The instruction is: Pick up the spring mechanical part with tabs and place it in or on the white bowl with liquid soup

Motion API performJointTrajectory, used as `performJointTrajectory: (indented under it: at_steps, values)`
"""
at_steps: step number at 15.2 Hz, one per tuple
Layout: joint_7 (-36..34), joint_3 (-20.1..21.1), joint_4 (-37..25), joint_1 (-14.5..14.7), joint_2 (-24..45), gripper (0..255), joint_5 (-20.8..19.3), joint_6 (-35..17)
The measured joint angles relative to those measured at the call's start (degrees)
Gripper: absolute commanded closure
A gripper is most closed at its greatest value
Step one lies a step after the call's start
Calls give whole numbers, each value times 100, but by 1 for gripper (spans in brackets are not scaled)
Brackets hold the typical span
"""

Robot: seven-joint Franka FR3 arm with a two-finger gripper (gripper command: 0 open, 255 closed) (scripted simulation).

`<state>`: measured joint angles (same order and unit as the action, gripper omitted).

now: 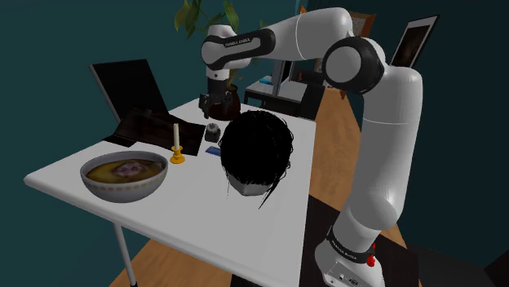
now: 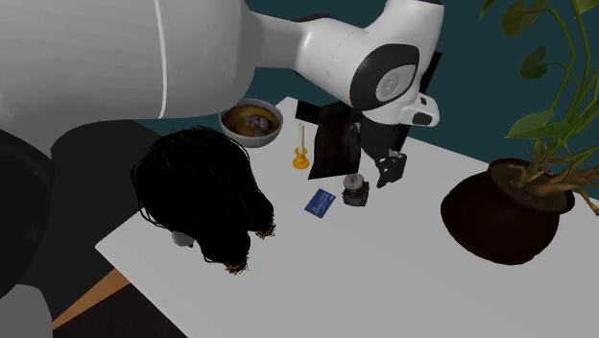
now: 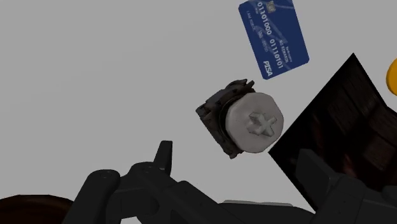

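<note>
Two fingers [image 3: 164, 156]: seen spread apart in the wrist view, with nothing clasped between them; the gripper [image 3: 238, 167] is judged released.
Gripper height: held above the table [image 1: 57, 178], just up and right of the part in the second exterior view; no contact is seen.
Spring part [image 3: 245, 124]: left lying on the white table near the centre of the second exterior view, beside the blue card [image 3: 275, 35] and the edge of the dark mat [image 3: 343, 114]; a pale cross-slotted cap is turned toward the wrist camera.
Bowl [image 1: 122, 189]: found at the lower left of the shoulder view, soup in it, well apart from the part, with the candle holder [image 1: 176, 155] between them.
Step in hand: the approach to the pick is judged to be the current step; nothing is lifted yet.
Next move: a descent is called for until the part's dark body is straddled, then a closing, with card and mat avoided.
Obstacle: a black hair-like mass [image 1: 254, 155] at the middle of the shoulder view, to be skirted on the carry.
</note>
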<state>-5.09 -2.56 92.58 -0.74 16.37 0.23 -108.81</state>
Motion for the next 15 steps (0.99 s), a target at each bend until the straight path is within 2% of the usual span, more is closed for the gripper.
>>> performJointTrajectory:
  at_steps: [6,12,13,15]
  values:
    - [-1,1,304,-1,115,0,3,-418]
    - [0,1,328,-2,131,0,4,-462]
    - [0,1,328,-2,131,255,4,-462]
    - [-1,32,291,24,85,255,138,-519]
